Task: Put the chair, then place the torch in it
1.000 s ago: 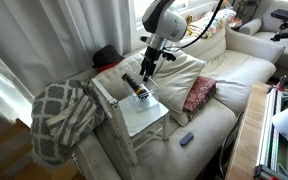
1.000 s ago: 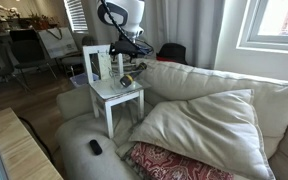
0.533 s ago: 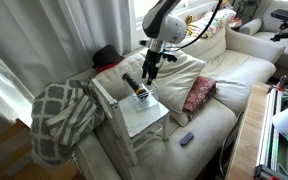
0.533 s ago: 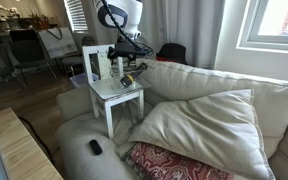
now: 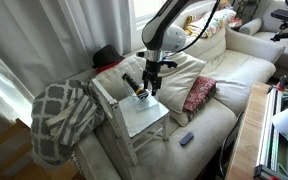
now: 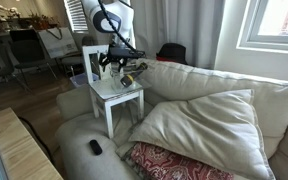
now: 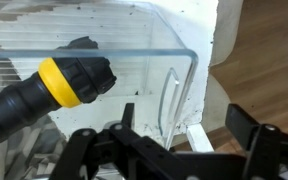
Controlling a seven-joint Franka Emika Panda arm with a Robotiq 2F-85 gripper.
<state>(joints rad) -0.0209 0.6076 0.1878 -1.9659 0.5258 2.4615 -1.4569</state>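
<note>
Chair (image 5: 144,118) upright, seat level, so torch (image 5: 134,85) rests tilted in clear box on seat near backrest, not rolling off. Claw (image 5: 150,87) wide, empty, above seat just beside torch's amber end; grasp looks about to start.

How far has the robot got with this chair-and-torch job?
Looks unfinished. The chair stands upright on the sofa, and the torch rests tilted in a clear box on its seat. The gripper is open beside the torch, holding nothing. Grasping the torch seems next.
</note>
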